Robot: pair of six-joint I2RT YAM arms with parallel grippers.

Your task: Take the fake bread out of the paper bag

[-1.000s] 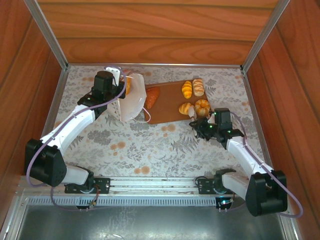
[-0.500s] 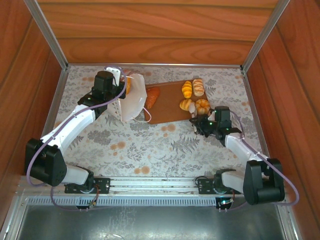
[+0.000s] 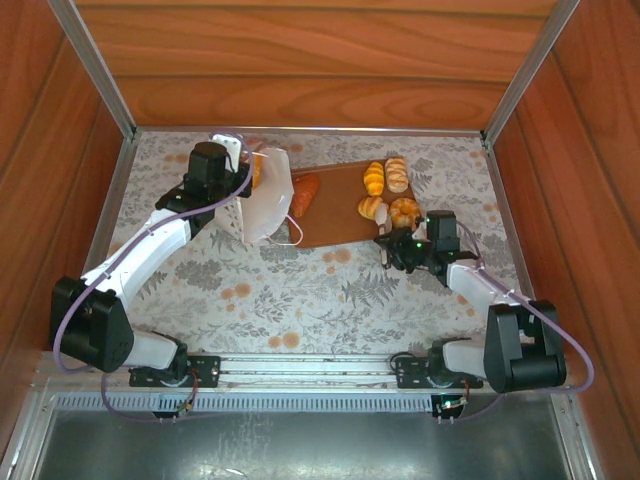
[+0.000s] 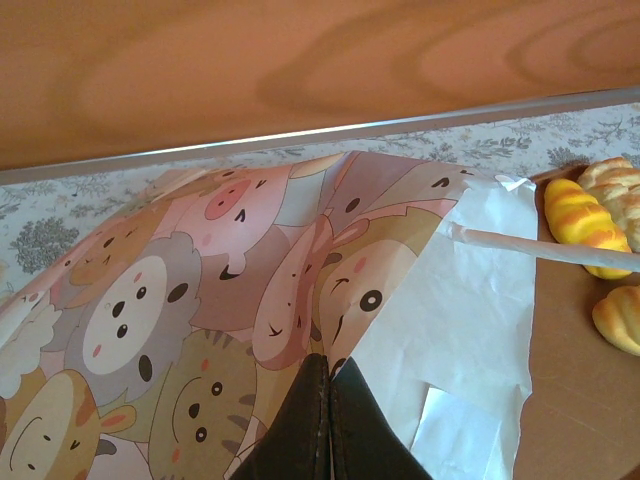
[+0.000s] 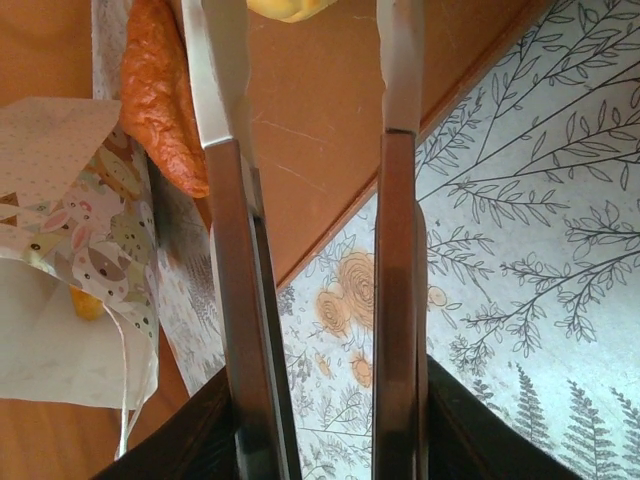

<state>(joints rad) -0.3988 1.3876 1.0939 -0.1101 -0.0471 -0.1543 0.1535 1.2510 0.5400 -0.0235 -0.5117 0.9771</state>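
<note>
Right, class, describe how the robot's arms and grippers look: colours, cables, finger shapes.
Left arm and right arm: white links, black joints, thin purple cables alongside. Left gripper shows black fingers; right gripper has long, flat grey fingers with pale tips.

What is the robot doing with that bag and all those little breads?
It is taking fake bread out of a paper bag. The left gripper has its jaws shut on the bag and holds it tipped over at the left end of a brown board. Four breads lie on the board's right side, and a reddish-orange piece lies at the bag's mouth. The right gripper hovers by the board's near edge, jaws open and empty.
</note>
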